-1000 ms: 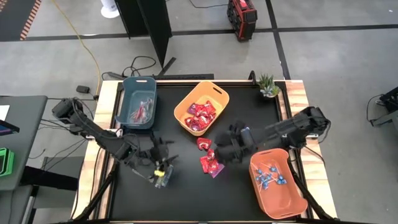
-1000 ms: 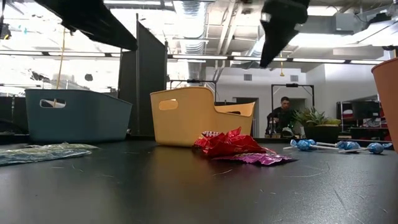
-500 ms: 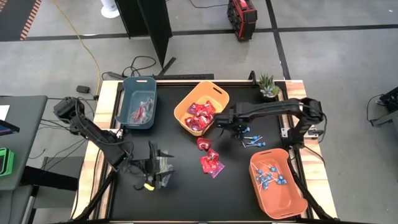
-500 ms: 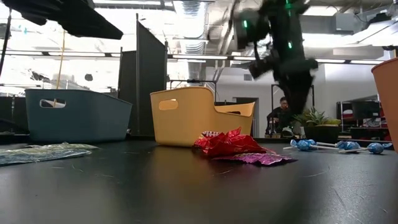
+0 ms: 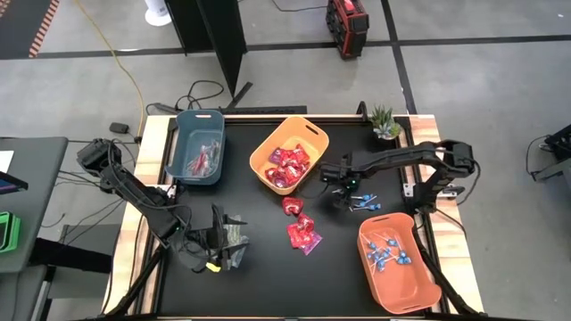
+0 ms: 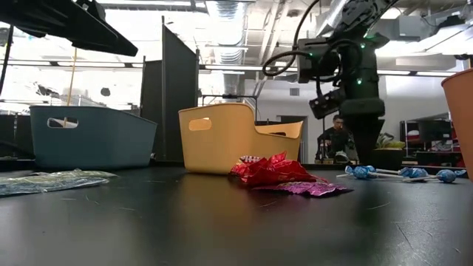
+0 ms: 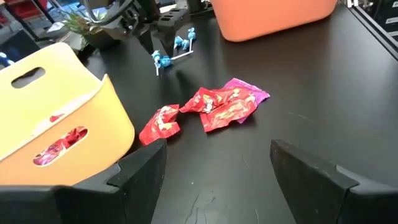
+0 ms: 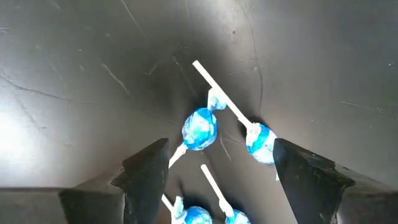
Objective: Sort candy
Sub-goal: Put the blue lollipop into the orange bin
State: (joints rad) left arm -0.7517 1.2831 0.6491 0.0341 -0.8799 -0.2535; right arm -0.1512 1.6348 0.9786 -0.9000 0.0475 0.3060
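A black table (image 5: 268,267) on a grey floor is seen, with the right gripper (image 5: 343,189) spread open over loose lollipops (image 5: 361,201) and the left gripper (image 5: 217,248) open over clear packets (image 5: 234,241).

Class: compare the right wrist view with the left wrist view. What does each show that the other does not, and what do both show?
Only the right wrist view: nothing that the other lacks.
Only the left wrist view: the yellow bin holding red packets, loose red packets on the table, the orange bin, and the open left gripper.
Both: blue lollipops on the black table, and the right gripper, fingers open, right above them.
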